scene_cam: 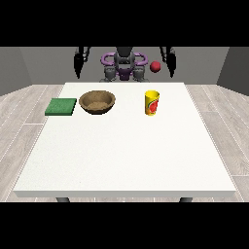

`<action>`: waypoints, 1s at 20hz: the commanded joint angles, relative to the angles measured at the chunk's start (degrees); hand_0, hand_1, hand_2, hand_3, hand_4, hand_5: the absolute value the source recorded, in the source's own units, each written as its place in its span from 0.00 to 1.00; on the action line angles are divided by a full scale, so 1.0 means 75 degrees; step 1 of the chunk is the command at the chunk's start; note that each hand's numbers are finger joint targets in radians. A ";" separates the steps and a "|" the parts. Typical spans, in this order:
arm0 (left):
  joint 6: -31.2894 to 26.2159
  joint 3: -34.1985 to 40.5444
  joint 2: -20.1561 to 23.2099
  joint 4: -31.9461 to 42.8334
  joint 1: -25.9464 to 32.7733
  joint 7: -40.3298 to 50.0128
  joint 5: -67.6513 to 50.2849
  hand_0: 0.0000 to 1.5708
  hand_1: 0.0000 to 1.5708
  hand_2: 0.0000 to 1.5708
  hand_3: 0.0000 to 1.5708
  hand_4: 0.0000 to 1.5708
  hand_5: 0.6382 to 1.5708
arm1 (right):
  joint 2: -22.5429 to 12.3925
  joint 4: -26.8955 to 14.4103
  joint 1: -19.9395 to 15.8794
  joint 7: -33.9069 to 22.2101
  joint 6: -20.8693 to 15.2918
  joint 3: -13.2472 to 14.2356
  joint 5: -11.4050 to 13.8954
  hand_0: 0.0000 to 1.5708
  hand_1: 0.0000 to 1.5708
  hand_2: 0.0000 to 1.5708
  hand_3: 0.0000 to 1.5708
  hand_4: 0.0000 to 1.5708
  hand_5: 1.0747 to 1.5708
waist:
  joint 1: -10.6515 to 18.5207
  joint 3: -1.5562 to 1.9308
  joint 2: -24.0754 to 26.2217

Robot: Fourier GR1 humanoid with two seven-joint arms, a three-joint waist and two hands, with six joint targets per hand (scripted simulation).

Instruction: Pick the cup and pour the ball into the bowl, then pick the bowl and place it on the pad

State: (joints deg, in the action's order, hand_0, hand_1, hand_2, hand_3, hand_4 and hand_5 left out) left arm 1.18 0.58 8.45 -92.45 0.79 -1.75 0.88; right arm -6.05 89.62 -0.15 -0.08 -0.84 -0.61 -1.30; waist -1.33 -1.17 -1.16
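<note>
Cup (152, 102) stood upright on the white tabletop (126, 151), far half, right of centre; yellow with a red mark on its side. Brown bowl (97, 102) sat left of it, well apart, also upright. Green pad (61, 106) lay flat just beside the bowl, near the tabletop's left edge, not touching it. Red ball (155, 66) was up in the air behind the tabletop, above the cup and near the hand at the view's right (171, 59). Hand at the view's left (78, 62) hung behind the far edge. Both hands touched nothing; couldn't tell whether their fingers were open or closed.
</note>
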 commanded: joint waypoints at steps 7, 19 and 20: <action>-0.0218 0.0091 -0.0203 -0.1233 -0.0752 0.0850 -0.0956 0.00 0.00 0.00 0.00 0.00 0.96 | 0.0253 0.1610 -0.1065 -0.0711 0.0031 -0.0424 -0.0300 0.00 0.00 0.00 0.19 0.67 1.00 | 0.0201 0.0082 0.3107; -0.0268 0.0134 -0.0538 -0.2409 -0.0393 0.3127 -0.2577 0.00 0.00 0.00 0.00 0.00 0.96 | 0.0802 0.2092 -0.2211 -0.4008 -0.3818 -0.3554 0.0695 0.00 0.00 0.00 0.00 0.27 1.00 | 0.0274 0.0149 0.2856; -0.0269 0.0189 -0.0556 -0.2090 -0.0663 0.2557 -0.2288 0.00 0.00 0.00 0.00 0.00 0.95 | 0.0803 0.2055 -0.2557 -0.3855 -0.3114 -0.3030 0.0720 0.00 0.00 0.00 0.00 0.23 1.00 | 0.0071 0.0149 0.2263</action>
State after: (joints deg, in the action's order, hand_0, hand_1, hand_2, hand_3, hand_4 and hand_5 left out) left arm 0.54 0.60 3.28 -107.96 -2.10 19.98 -15.96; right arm -0.34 104.14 -12.06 -26.23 -23.85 -23.43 0.97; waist 0.92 -0.09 22.63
